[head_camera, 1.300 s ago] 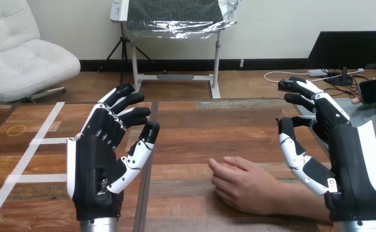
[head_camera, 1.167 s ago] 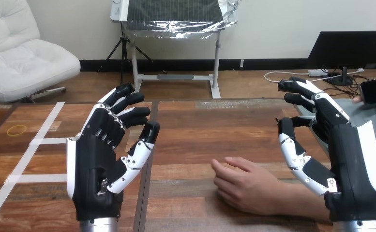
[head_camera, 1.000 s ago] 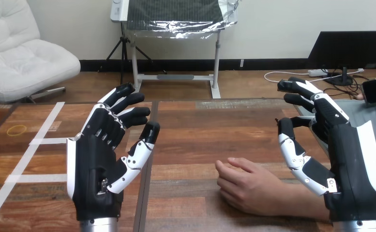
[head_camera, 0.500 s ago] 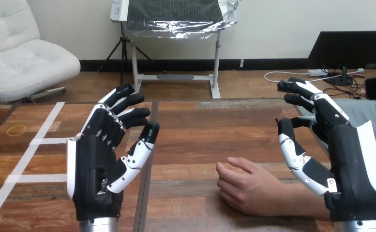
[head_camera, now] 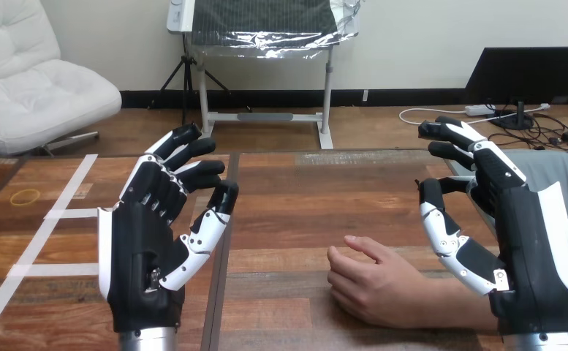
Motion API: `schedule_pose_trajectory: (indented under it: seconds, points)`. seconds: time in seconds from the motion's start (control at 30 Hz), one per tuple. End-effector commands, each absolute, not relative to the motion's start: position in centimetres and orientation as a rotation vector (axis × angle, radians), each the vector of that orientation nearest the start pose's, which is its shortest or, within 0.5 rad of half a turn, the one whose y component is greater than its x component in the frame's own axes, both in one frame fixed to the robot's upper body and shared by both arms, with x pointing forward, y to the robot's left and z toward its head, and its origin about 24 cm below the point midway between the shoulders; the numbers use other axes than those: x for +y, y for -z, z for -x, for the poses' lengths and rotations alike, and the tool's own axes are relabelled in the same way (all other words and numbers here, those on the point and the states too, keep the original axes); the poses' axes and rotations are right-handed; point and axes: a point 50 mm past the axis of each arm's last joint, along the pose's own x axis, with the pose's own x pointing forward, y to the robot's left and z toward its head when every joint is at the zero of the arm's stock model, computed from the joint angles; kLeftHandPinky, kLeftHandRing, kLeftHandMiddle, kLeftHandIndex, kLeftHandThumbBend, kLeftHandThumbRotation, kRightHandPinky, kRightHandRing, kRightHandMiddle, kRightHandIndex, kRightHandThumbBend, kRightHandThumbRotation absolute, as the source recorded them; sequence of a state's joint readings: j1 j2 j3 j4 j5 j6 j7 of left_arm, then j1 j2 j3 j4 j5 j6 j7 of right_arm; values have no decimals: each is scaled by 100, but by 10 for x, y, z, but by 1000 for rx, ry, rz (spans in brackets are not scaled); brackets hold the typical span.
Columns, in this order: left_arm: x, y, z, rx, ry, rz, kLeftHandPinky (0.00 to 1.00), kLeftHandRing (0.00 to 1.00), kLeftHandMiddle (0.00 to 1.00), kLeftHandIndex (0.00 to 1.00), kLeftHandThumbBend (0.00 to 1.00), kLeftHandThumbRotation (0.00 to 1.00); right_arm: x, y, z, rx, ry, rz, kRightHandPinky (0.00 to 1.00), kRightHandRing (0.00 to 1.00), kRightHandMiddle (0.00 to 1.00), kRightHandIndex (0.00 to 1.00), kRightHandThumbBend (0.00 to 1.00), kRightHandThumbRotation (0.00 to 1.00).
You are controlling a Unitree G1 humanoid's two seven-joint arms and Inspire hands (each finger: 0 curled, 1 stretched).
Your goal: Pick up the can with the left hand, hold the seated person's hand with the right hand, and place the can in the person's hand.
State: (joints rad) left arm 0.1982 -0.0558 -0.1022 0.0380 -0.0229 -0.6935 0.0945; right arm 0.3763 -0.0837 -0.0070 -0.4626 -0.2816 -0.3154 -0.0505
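Head view has the robot's two hands raised over the wooden table (head_camera: 303,190), palms turned inward toward each other. The left hand (head_camera: 145,241) sits at about 8 o'clock, its fingers loose and slightly bent with the thumb spread, grasping nothing. The right hand (head_camera: 518,234) is at about 4 o'clock, its fingers likewise released and empty. The person's hand (head_camera: 379,281) lies palm down on the table at about 5 o'clock, between the robot's hands and nearer the right one. Its forearm runs off toward 3 o'clock beneath the right hand, which is not closed on it. A small yellow ring (head_camera: 25,196) lies on the wood at 9 o'clock beside strips of white tape (head_camera: 47,227).

Where the can stands cannot be told from here, so its handling is a judgement from the task alone. A can is probably light, with a smooth, thin, rigid wall, so it may slip and may dent under a hard squeeze. The safest hold is likely around the middle of its side, fingers on one flank and thumb opposite, with moderate pressure. The person's palm would need to turn upward before the can could rest in it.
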Motion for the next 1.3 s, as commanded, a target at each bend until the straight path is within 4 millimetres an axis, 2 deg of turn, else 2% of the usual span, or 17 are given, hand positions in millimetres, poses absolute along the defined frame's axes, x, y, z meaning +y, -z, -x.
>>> schedule_pose_trajectory:
  seconds: [0.0,0.23,0.4,0.67,0.9,1.27]
  points:
    - [132,-69,-202,-516,-106,115,64,66,71,74,54,17,-168,-119,-178,-498,72,399,59,80,88,76,23,0]
    - [142,-74,-203,-515,-129,72,69,70,73,74,56,16,-168,-119,-178,-499,69,403,59,80,88,76,24,0]
    - [157,-82,-205,-527,-183,-51,75,75,75,75,57,15,-168,-120,-178,-496,66,413,59,80,88,76,24,0]
    - [179,-97,-207,-525,-202,-153,76,79,79,78,61,14,-169,-121,-179,-491,63,405,59,80,88,76,24,0]
    - [201,-109,-209,-502,-183,-289,79,81,82,80,66,22,-168,-122,-180,-491,60,402,59,81,88,76,24,0]
    - [231,-123,-216,-469,-165,-465,78,81,82,81,73,27,-168,-121,-181,-483,56,398,59,81,88,77,24,0]
